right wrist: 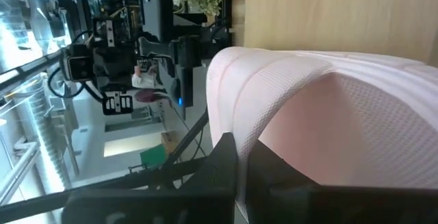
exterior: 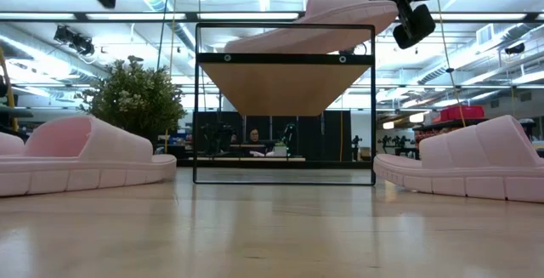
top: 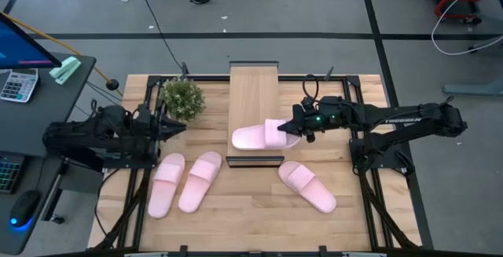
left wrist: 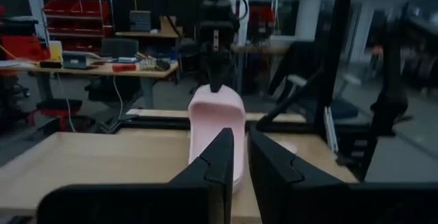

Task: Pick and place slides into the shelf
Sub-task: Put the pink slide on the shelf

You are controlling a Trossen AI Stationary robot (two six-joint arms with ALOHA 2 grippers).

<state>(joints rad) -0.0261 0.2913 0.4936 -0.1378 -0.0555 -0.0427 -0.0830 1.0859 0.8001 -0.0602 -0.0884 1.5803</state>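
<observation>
The wooden tabletop (top: 236, 210) carries every item and lies beneath both arms. The shelf (top: 253, 92) is a narrow light-wood plank on a thin black frame at the table's centre, directly beside the right gripper (top: 289, 129) on the side facing the left arm; in the low view its plank and black frame (exterior: 284, 58) appear from below. The right arm (top: 409, 121) extends from the table's right side, and its gripper closes on the strap end of one slide (top: 255, 137), which lies across the near end of the shelf top, extending away from the fingers toward the left arm. In the right wrist view the held slide (right wrist: 328, 114) fills the space just ahead of the dark fingers, which pinch its strap, with the plank just beyond it. The left arm (top: 94, 135) waits at the table's left edge, its gripper (top: 174, 125) pointing toward the shelf with the fingers drawn nearly together and holding nothing; the left wrist view shows the held slide (left wrist: 215, 131) well ahead of those fingers (left wrist: 219, 166). Two slides (top: 185, 182) lie side by side on the tabletop near the left gripper, toward the front edge. A fourth slide (top: 306, 185) lies on the tabletop near the right gripper, also toward the front edge. A small potted plant (top: 182, 98) stands just beside the left gripper, toward the back edge.
</observation>
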